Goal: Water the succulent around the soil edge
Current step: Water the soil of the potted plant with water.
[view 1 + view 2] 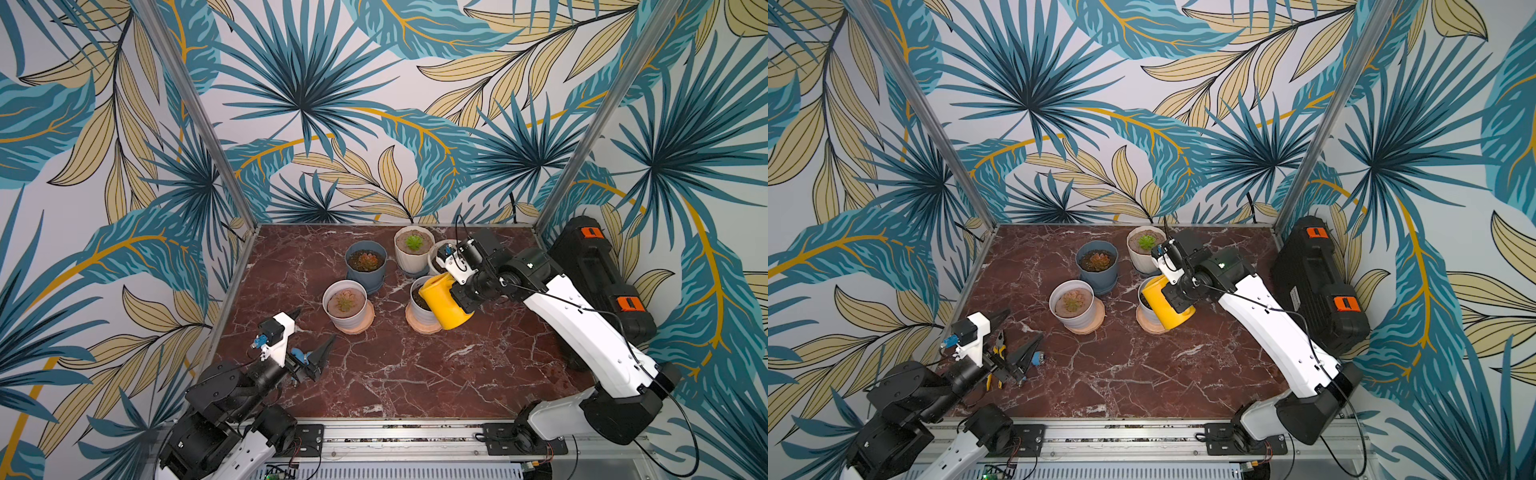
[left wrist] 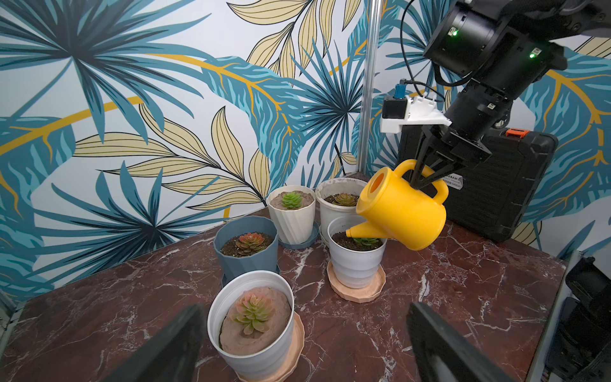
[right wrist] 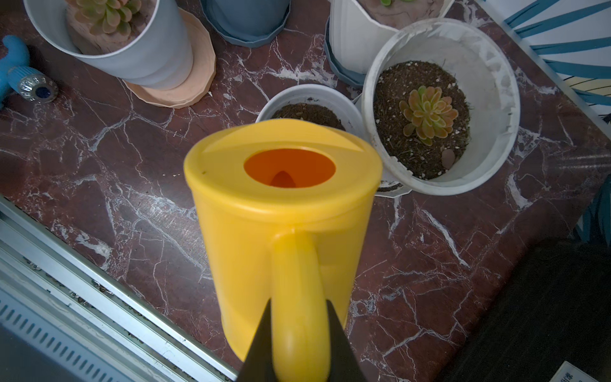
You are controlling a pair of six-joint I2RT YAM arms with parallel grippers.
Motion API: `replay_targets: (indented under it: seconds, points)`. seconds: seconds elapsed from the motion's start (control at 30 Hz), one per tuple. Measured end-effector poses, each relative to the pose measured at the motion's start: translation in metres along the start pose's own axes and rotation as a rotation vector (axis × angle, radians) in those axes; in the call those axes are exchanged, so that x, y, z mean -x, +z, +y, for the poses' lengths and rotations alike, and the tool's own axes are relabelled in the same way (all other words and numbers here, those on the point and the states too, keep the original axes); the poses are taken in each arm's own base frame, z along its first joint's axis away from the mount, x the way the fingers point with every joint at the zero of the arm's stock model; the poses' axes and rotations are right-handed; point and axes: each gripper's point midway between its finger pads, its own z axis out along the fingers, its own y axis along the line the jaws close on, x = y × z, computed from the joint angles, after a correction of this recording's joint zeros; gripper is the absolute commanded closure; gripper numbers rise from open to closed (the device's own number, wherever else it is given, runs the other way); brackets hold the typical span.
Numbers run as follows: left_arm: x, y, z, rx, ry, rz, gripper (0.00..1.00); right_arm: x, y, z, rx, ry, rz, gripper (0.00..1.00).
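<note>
Watering can [image 2: 401, 211] tilted, spout down-left over the white pot [image 2: 355, 264]; right gripper [image 2: 425, 177] pinching its handle, arm stretched forward; left gripper [image 1: 316, 325] gaping wide.

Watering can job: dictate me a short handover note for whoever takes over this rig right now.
Right gripper: shut on the handle of the yellow watering can, held tilted spout-down.
Left gripper: open, holding nothing, over the near part of the table on its own side.
Where things are: the can's spout is over the dark soil of the white pot on the tan saucer, near the rim; its succulent sits partly under the can.
Done: can picked up, brought over, tipped.
Left: no water stream is visible; take the spout around the soil edge, avoid the rosette, then set the can down.
</note>
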Motion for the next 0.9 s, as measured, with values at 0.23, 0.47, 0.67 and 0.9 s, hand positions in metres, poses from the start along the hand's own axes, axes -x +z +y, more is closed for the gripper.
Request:
replay_targets:
  seconds: [0.23,0.47,0.67,0.9]
  points:
    - [0.0,-0.001,-0.001,-0.003,0.0,-0.002,0.0,0.002,0.002,0.001,-0.006,-0.009,0.026,1.0]
    - [0.0,-0.001,-0.001,-0.004,0.0,-0.004,0.0,0.012,-0.009,-0.006,-0.034,-0.005,-0.008,1.0]
    - [0.0,-0.001,-0.001,-0.003,0.0,-0.004,0.0,0.02,-0.01,-0.009,-0.055,-0.006,-0.015,1.0]
    - [0.0,-0.001,-0.001,-0.003,0.001,-0.004,0.0,0.02,0.005,-0.009,-0.068,-0.016,0.029,1.0]
